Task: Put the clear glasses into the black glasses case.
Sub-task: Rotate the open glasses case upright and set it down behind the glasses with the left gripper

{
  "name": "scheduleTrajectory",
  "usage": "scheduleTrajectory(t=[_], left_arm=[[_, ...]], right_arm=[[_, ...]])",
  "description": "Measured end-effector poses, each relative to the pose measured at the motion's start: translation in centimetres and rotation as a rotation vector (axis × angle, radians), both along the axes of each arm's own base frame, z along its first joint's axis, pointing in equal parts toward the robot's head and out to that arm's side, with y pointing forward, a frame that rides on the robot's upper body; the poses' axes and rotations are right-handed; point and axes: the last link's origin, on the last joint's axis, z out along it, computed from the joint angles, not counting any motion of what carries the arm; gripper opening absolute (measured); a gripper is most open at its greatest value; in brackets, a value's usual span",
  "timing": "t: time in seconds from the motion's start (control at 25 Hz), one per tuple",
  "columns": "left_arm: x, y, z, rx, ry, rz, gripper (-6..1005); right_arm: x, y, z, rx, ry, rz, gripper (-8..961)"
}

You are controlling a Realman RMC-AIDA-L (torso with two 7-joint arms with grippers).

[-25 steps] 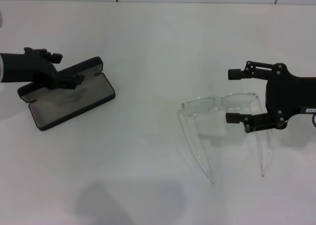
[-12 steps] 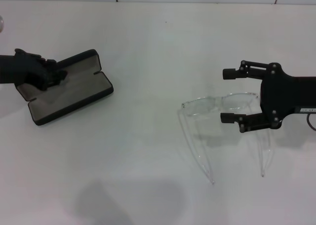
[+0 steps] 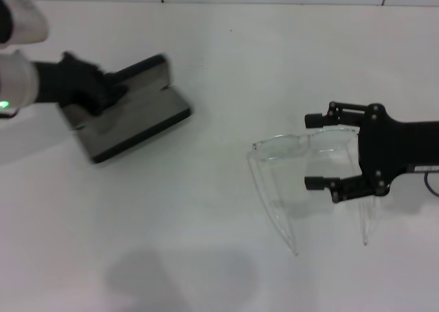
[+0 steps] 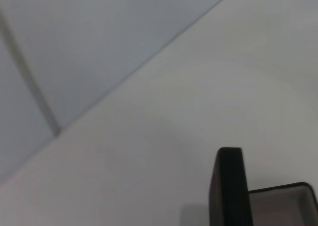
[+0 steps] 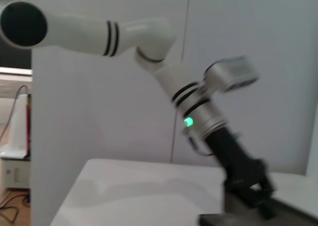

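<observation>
Head view: the left gripper (image 3: 103,92) is clamped on the open black glasses case (image 3: 130,116), its long axis running diagonally. The right gripper (image 3: 319,151), fingers apart, hovers well above the clear glasses (image 3: 305,147), temples pointing toward the robot. Right wrist view: the left arm (image 5: 198,107) over the case.

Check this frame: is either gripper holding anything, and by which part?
The left gripper holds the black glasses case at its open lid's edge. The right gripper is open high above the clear glasses, not yet gripping them.
</observation>
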Motion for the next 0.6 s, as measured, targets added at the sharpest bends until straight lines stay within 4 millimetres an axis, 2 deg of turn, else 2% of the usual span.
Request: scheduleTrajectory(t=[0.16, 0.36, 0.6], left_arm=[[3.3, 1.1, -1.7, -0.055, -0.003, -0.137, 215], [7.3, 2.1, -5.0, -0.174, 0.058, -0.27, 196], [10.2, 2.7, -7.6, -0.242, 0.134, -0.375, 191]], right_arm=[[0.3, -0.5, -0.5, -0.01, -0.007, 0.005, 869], [0.8, -1.8, -1.9, -0.01, -0.013, 0.039, 870], [1.7, -3.1, -2.5, 0.006, -0.001, 0.033, 870]])
